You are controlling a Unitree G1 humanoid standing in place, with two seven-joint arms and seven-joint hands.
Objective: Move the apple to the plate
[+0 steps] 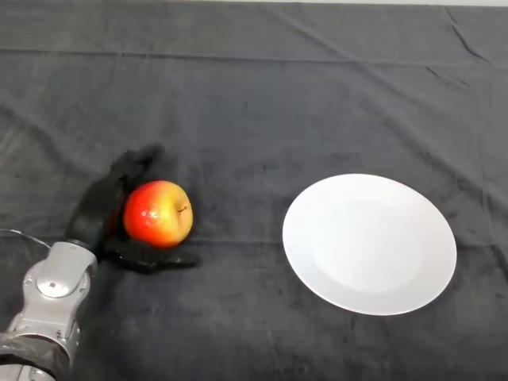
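A red and yellow apple [158,213] rests on the dark cloth left of centre, stem side up. My left hand [98,208] lies against its left side, with fingers reaching past the apple's far side and the thumb under its near edge, curled round it. A white round plate [369,243] sits empty on the cloth to the right, a clear gap away from the apple. My silver-grey forearm [49,300] comes in from the lower left corner.
The dark cloth [262,103] covers the whole table, with folds along the far edge and the upper right.
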